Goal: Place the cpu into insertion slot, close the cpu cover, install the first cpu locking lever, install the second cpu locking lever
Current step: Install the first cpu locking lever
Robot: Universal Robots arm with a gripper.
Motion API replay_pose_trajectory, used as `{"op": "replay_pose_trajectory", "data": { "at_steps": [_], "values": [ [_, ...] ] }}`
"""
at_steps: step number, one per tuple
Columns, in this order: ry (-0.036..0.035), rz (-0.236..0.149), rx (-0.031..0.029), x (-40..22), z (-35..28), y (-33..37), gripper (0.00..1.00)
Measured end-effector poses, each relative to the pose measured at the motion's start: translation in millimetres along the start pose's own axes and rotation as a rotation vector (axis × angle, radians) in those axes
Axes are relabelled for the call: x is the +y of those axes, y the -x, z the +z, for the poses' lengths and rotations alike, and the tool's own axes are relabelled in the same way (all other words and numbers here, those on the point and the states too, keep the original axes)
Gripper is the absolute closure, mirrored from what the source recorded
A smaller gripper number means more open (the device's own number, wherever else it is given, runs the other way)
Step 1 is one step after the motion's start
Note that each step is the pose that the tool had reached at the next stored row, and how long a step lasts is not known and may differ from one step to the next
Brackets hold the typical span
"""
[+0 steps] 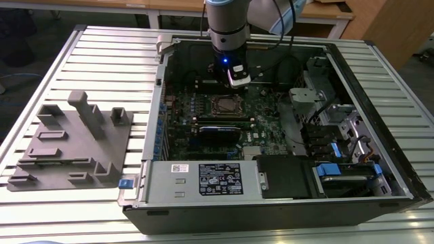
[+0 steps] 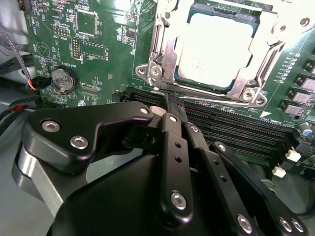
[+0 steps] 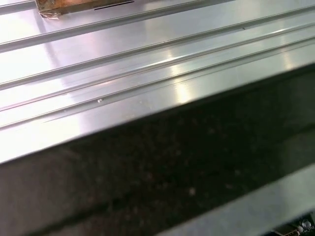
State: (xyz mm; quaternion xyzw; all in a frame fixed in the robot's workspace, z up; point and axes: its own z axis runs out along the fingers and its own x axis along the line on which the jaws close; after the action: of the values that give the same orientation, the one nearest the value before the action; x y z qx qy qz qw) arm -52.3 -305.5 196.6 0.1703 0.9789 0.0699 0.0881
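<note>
Cpu (image 2: pixel 212 46) sits in the insertion slot (image 1: pixel 224 105) at the middle of the green board (image 2: pixel 98 24), cpu cover (image 2: pixel 166 59) down over it, my claw (image 2: pixel 173 102) clenched at the slot's edge; whether the levers are latched I cannot tell.

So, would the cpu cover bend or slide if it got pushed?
Probably stiff: the cpu cover looks like bare sheet metal. It likely wouldn't slide, since it lies flat around the cpu with screws at its corners. Its shiny face may be slippery.
</note>
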Motion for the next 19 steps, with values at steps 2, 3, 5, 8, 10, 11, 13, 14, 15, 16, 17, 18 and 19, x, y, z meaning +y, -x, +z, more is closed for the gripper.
{"op": "replay_pose_trajectory", "data": {
  "at_steps": [2,3,5,8,10,11,13,14,15,16,17,18,19],
  "values": [
    [0.0000,0.000,-0.0001,0.0,0.0,-0.4,0.89],
    [0.0001,0.000,-0.0001,-0.1,-0.1,-0.7,0.89],
    [-0.0001,0.000,-0.0001,0.0,-0.3,-1.6,0.89],
    [-0.0001,0.001,-0.0002,0.1,-0.4,-2.8,0.89],
    [-0.0002,0.001,-0.0003,0.1,-0.5,-3.7,0.89],
    [-0.0003,0.002,-0.0004,0.0,-0.6,-4.2,0.89],
    [-0.0004,0.002,-0.0006,0.0,-0.8,-4.9,0.89],
    [-0.0003,0.002,-0.0006,0.0,-0.8,-5.1,0.89],
    [-0.0003,0.002,-0.0007,0.0,-0.8,-5.2,0.89],
    [-0.0002,0.002,-0.0008,0.0,-0.8,-5.4,0.89],
    [0.0002,0.002,-0.0008,0.0,-0.8,-5.5,0.89],
    [0.0007,0.002,-0.0009,0.0,-0.7,-5.6,0.89],
    [0.0009,0.002,-0.0011,-0.1,-0.6,-5.7,0.89]
  ]
}}
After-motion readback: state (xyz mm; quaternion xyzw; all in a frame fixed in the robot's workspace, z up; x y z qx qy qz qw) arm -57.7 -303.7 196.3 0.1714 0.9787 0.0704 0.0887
